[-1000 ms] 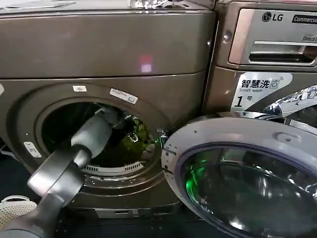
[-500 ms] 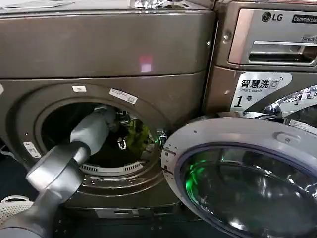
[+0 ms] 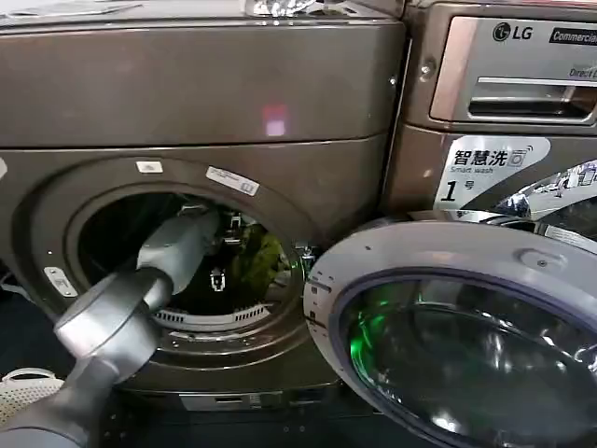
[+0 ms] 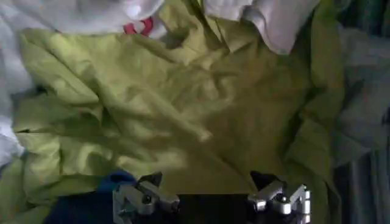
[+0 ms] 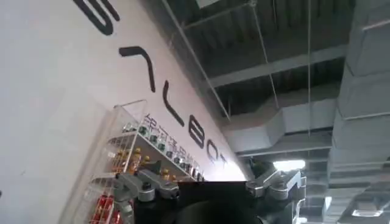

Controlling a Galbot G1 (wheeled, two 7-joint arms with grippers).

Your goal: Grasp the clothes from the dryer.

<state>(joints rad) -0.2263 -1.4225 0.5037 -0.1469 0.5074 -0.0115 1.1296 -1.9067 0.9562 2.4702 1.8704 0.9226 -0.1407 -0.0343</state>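
Facing crumpled lime-green clothes (image 4: 183, 115) with white and blue pieces, left gripper (image 4: 210, 198) spread.

Left arm stretched forward and up from the lower left, elbow bent, left tool (image 4: 210, 198) at its far end with fingers (image 4: 144, 196) spread apart; right tool (image 5: 210, 187) tilted upward, fingers likewise apart.

My left gripper (image 3: 222, 250) now sits lower inside the dryer (image 3: 201, 103), drifting toward eleven o'clock, fingers spread over the clothes (image 4: 183, 115), lime-green heap closer beneath me.
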